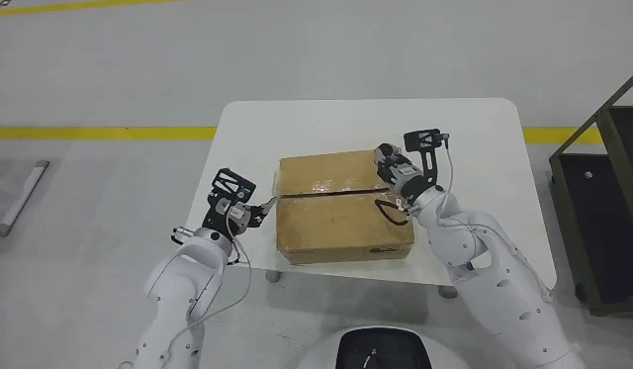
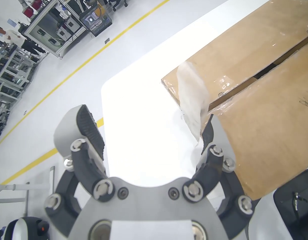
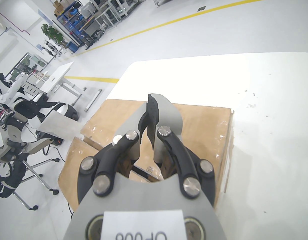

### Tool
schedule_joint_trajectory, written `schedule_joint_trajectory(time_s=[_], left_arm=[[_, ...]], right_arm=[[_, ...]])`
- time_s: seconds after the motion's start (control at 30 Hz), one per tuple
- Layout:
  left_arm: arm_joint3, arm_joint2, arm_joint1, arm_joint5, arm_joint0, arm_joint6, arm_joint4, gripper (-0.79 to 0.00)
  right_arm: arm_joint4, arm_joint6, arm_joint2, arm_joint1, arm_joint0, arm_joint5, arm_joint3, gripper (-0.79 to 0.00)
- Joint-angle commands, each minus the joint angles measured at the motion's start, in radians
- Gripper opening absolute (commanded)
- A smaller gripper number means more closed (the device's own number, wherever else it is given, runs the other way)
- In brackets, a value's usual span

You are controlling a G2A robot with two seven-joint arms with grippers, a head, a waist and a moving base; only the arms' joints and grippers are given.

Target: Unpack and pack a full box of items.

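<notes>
White table [image 1: 475,132], yellow floor line [image 1: 99,132], rack [image 1: 598,221]

Bright even light; table [image 2: 134,116] blown white; taped box [image 2: 243,51] glints; edges warped.

Brown cardboard box [image 1: 326,221], white table [image 1: 475,132], clear tape [image 2: 192,96], yellow floor lines [image 1: 99,132].

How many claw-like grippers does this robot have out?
2. The left gripper, open, is at the cardboard box's left end beside a peeled tape strip; the right gripper, shut, is over its far right corner.
</notes>
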Motion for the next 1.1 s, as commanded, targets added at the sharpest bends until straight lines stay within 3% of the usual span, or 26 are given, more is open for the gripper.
schedule_joint_trajectory(time_s=[0.0,0.63,1.07], left_arm=[[0.012,0.01,-0.001,0.009,-0.009,0.0,0.008,0.0],[0.039,0.034,-0.002,0.055,-0.047,0.007,0.054,0.0],[0.072,0.114,-0.013,0.123,-0.107,0.063,0.111,0.0]], right_arm=[[0.001,-0.001,0.002,0.0,0.002,0.0,0.003,-0.785],[0.007,-0.006,0.002,0.002,0.015,-0.011,0.025,-0.785],[0.003,-0.009,0.009,0.005,0.004,-0.007,0.017,-0.785]])
